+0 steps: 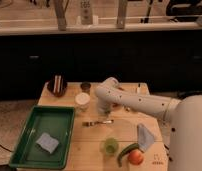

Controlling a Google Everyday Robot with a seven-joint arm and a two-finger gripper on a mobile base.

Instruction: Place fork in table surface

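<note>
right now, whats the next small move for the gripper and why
Probably lower the gripper for a grasp: the fork appears to lie flat on the table surface just in front of it, apart from the green tray, so it still has to be picked up.
</note>
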